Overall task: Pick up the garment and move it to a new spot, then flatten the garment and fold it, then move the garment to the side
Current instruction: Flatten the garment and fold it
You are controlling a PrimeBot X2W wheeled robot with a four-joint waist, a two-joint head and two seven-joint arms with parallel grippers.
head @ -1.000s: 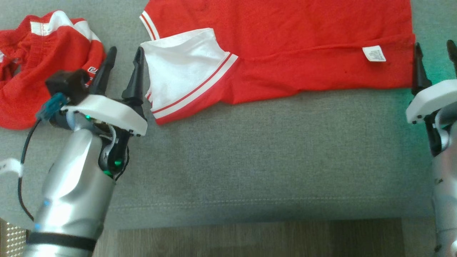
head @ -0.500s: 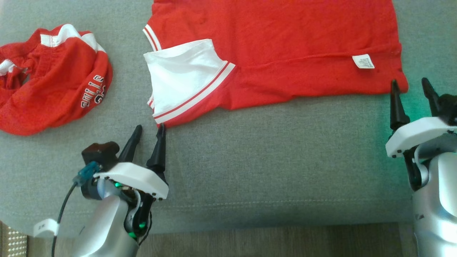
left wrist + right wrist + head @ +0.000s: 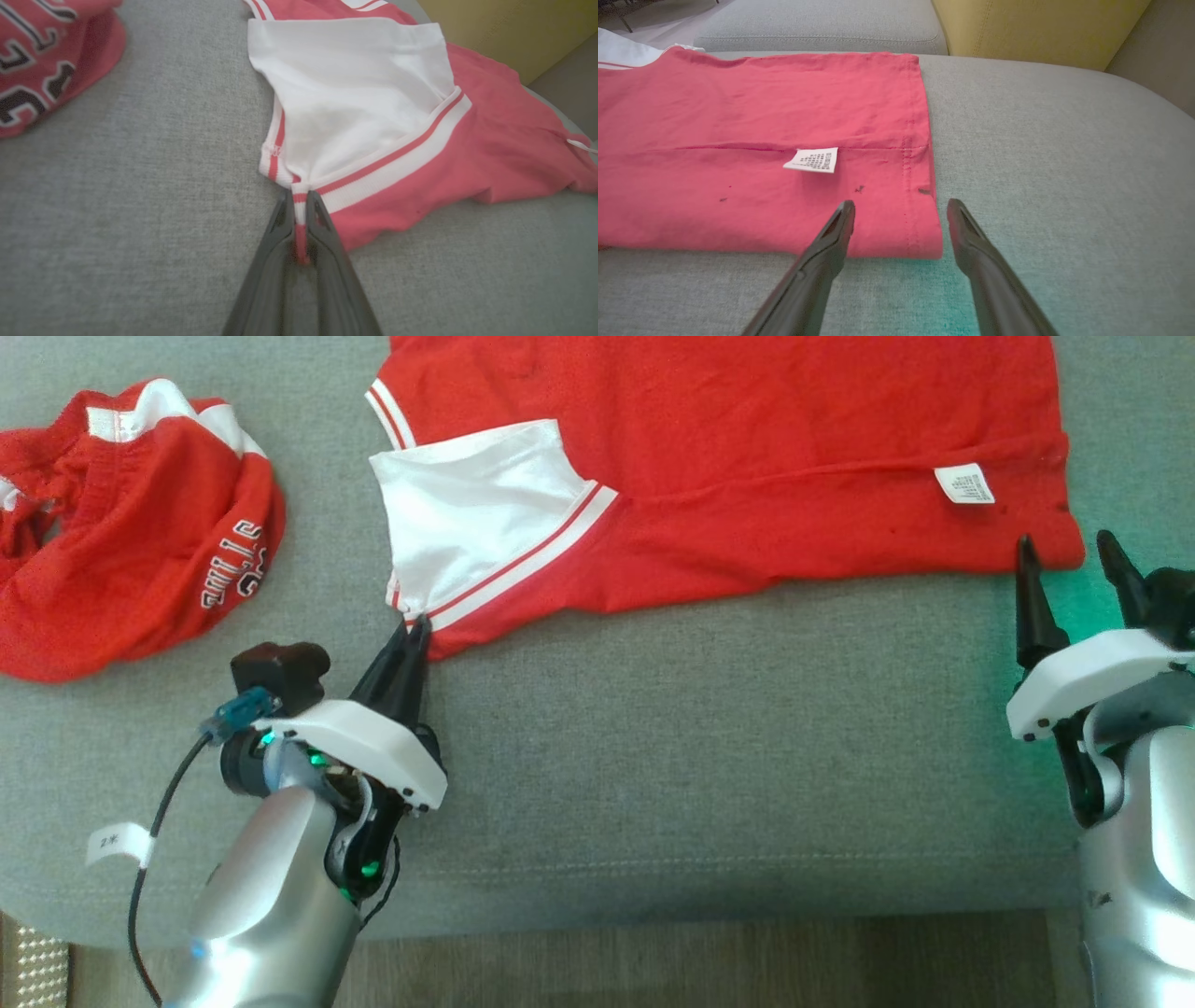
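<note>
The red T-shirt (image 3: 728, 457) of soft cloth lies spread out flat on the grey cloth sofa seat (image 3: 709, 756), on the far part of it from me. Its white sleeve (image 3: 476, 513) has red and white stripes along the edge. The sleeve lies folded over the red part on my left side. A small white tag (image 3: 964, 483) is sewn to the shirt near its right end.

My left gripper (image 3: 414, 633) is at the near corner of the sleeve. Its two dark fingers are pressed together, and they pinch the striped edge of the sleeve between them. In my left wrist view a thin bit of red and white cloth sits between the fingers.

My right gripper (image 3: 1069, 555) is at the near right corner of the shirt. Its fingers are wide apart and hold nothing. In my right wrist view one finger is over the red cloth and the other is over the grey seat, with the shirt corner between them. I cannot tell if they touch the cloth.

A crumpled red jersey with white bands and dark letters (image 3: 131, 532) lies on the seat to my left, well apart from the shirt. A yellow cushion (image 3: 1041, 28) stands behind the seat. A brown wooden floor (image 3: 700, 961) is below the seat's front edge.
</note>
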